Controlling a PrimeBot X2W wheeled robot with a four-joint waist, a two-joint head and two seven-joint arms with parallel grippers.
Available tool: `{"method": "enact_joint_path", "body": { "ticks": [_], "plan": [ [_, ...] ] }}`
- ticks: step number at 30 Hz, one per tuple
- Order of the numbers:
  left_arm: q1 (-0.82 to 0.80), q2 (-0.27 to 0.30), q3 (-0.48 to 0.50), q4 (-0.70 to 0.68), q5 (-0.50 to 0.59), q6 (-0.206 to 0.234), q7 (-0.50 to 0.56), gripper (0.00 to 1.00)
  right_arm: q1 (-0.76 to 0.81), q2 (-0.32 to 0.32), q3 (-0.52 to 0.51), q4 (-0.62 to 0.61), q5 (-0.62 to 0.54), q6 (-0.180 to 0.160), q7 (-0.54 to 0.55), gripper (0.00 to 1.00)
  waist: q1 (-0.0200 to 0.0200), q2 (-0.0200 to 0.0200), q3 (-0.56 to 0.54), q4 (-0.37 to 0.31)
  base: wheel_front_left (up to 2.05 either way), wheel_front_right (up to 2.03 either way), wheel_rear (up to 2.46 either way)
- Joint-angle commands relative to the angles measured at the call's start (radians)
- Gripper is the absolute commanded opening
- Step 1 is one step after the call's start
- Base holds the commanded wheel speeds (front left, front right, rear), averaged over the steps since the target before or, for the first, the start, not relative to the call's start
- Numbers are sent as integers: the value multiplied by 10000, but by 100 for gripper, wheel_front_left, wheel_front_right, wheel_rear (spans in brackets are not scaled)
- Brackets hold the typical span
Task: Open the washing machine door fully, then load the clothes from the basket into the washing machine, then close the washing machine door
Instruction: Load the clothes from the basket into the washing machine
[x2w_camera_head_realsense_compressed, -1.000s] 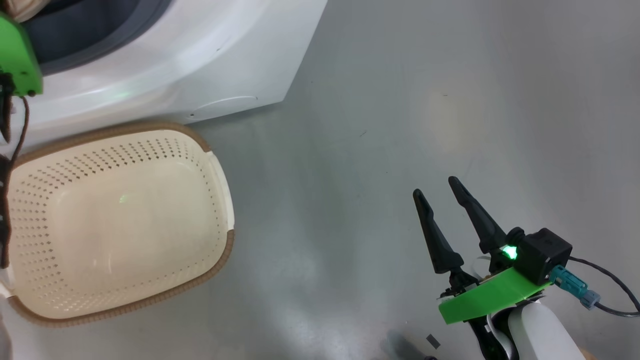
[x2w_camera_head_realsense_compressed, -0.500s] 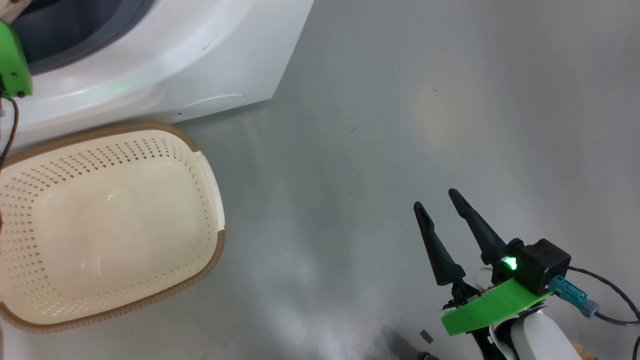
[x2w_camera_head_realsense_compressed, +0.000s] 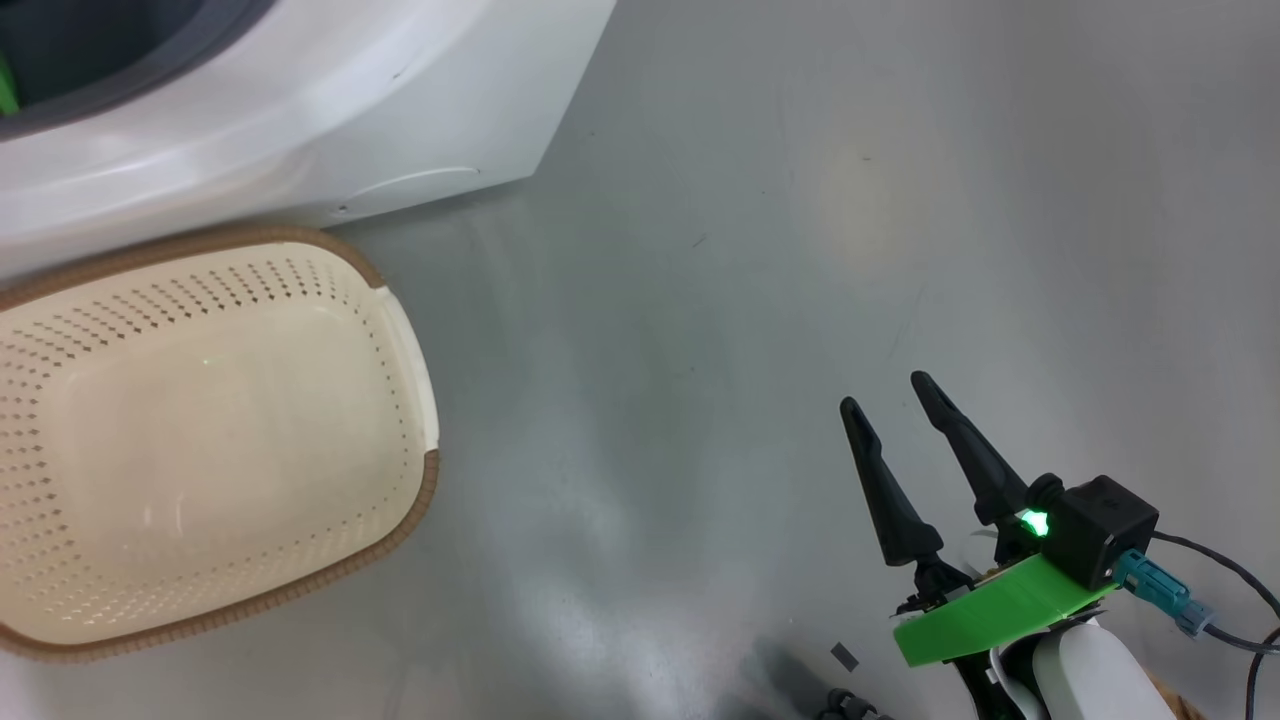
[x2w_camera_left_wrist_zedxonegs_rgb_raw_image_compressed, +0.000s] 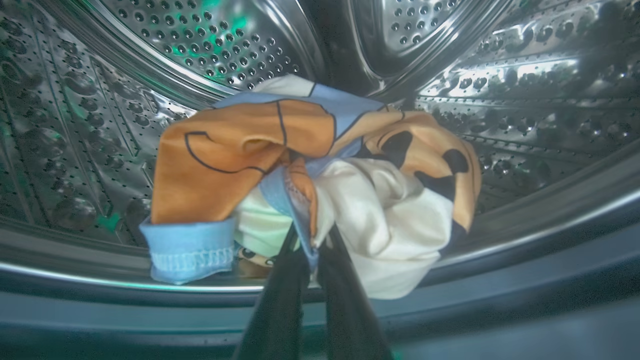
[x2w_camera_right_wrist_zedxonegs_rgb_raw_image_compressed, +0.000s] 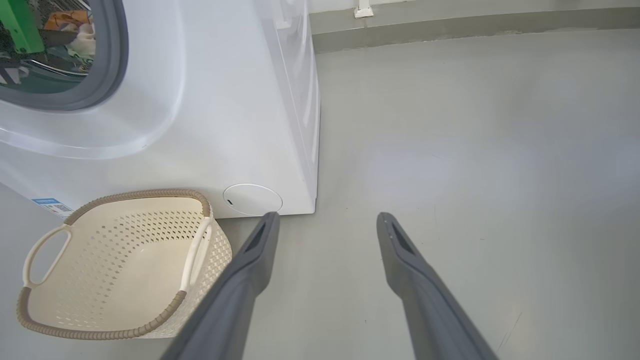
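Status: clothes (x2w_camera_left_wrist_zedxonegs_rgb_raw_image_compressed: 310, 170) sit inside washer (x2w_camera_head_realsense_compressed: 300, 130), bunched at front lip of drum (x2w_camera_left_wrist_zedxonegs_rgb_raw_image_compressed: 225, 40), lower edge drooping over lip twd door seal (x2w_camera_left_wrist_zedxonegs_rgb_raw_image_compressed: 525, 300). Basket (x2w_camera_head_realsense_compressed: 415, 515) on floor (x2w_camera_head_realsense_compressed: 750, 250) by washer front has nothing in it, so loading looks all but done.

L claw (x2w_camera_left_wrist_zedxonegs_rgb_raw_image_compressed: 312, 242) is shut tight, fingers side by side w/ a fold of blue cloth between the tips. Looks pinched, tho can't say how firmly. Bundle lies straight ahead of L claw & touching it, long axis running side to side across claw's line.

R claw (x2w_camera_head_realsense_compressed: 884, 392) is wide open w/ nothing in it, over floor, well apart from basket & washer. L arm is far nearer.

Guess at next move: push bundle deeper past lip, then let go. Otherwise drooping edge could catch in seal when door shuts.
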Motion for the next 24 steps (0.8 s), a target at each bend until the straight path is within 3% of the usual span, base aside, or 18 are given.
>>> {"method": "enact_joint_path", "body": {
  "ticks": [1,13,24],
  "plan": [
    [-319,330,203,-165,-5,160,-224,0,408,-97,232,-226,2,16,-48,100,0,0,64,-33,0,0,0],
    [-1226,298,769,27,-640,210,-2092,0,488,-30,342,-281,38,16,-48,100,0,0,475,-335,0,0,0],
    [-2042,601,338,939,-348,79,-1959,0,636,43,582,-298,112,16,-48,100,0,0,698,-780,0,0,0]
  ]
}}
